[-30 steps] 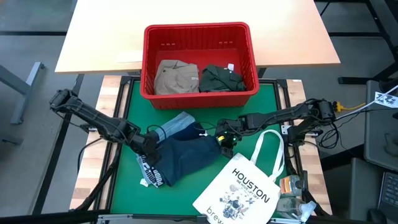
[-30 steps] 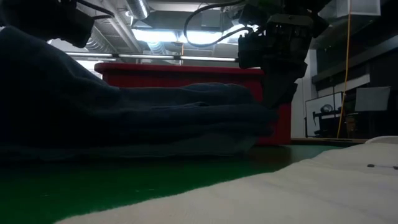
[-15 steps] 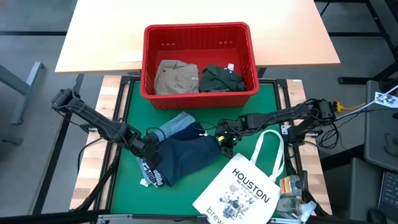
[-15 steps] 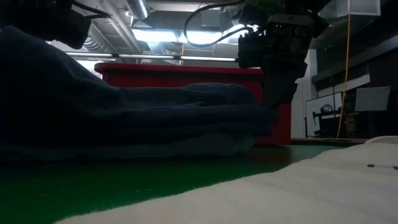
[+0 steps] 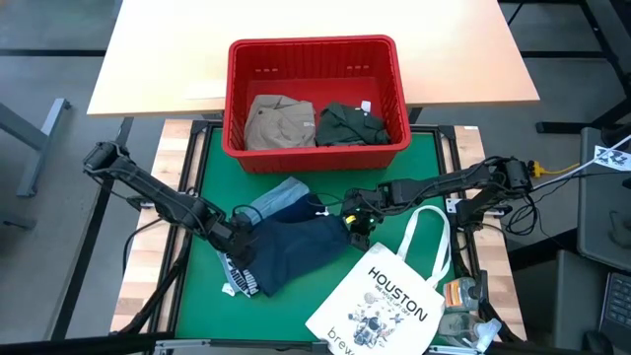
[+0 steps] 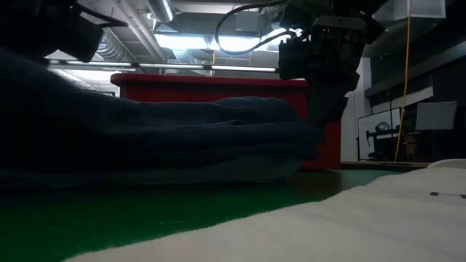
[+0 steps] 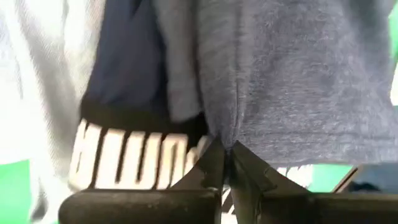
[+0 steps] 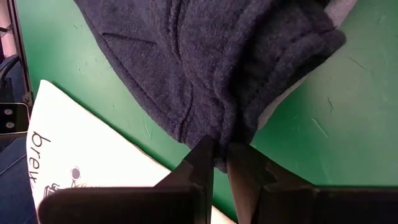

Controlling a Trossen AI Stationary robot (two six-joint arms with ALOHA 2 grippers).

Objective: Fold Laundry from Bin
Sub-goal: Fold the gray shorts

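Navy garment [image 5: 294,248] lies spread on the green bench [image 5: 207,168], partly over the light blue denim [image 5: 279,195] — both just in front of the red bin [image 5: 314,47]. Left gripper [image 5: 237,237] is pinched closed on the navy fabric's left edge; right gripper [image 5: 355,225] is clamped on its right edge, fabric bunched between the fingers [image 8: 202,163]. Khaki-tan piece [image 5: 278,121] and dark green piece [image 5: 349,122] sit side by side inside the bin. White HOUSTON tote [image 5: 389,296] lies beside the navy garment, toward the bench's front right.
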